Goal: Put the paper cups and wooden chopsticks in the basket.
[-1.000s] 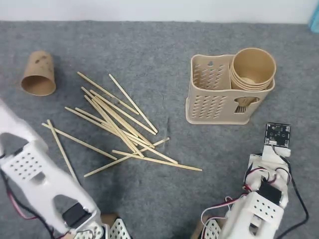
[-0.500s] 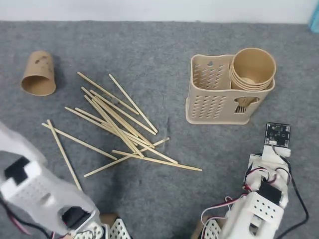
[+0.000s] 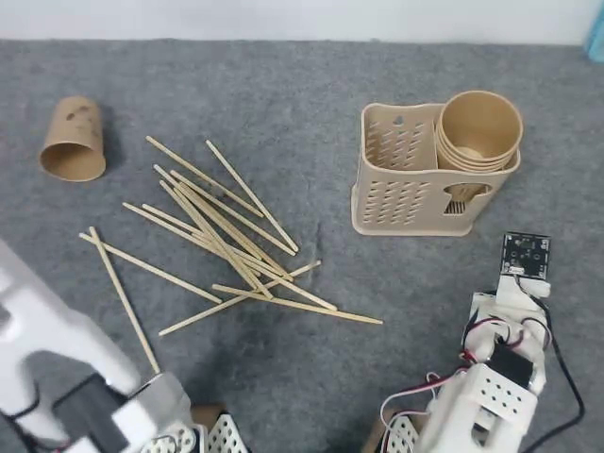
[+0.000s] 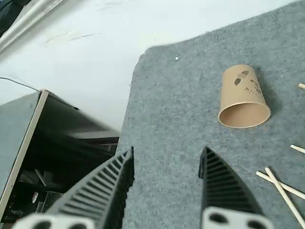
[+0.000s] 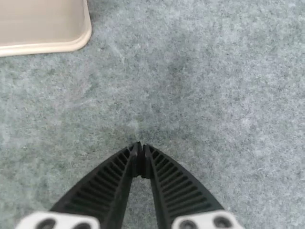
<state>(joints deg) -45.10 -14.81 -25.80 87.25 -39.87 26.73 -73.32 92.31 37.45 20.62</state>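
Covering the table, the grey mat (image 3: pixel 311 85) carries every task item. The left arm (image 3: pixel 57 349) sits in the near-left corner of the high view. Over the last second its links have swung and risen there, while the right arm (image 3: pixel 500 377) and all items have held position. The basket (image 3: pixel 401 179) stands upright with a stack of paper cups (image 3: pixel 481 127) nested in one compartment. The other compartment looks empty, though its floor is hidden. The wooden chopsticks (image 3: pixel 222 231) lie scattered on the mat, well apart from the basket. One loose paper cup (image 3: pixel 73 140) lies on its side near the far-left corner. The left gripper (image 4: pixel 167 152) is partly open and empty, facing that cup. The right gripper (image 5: pixel 139 145) is pressed closed on nothing. Judgement: nothing was collected, and the left arm is probably lining up on the loose cup.
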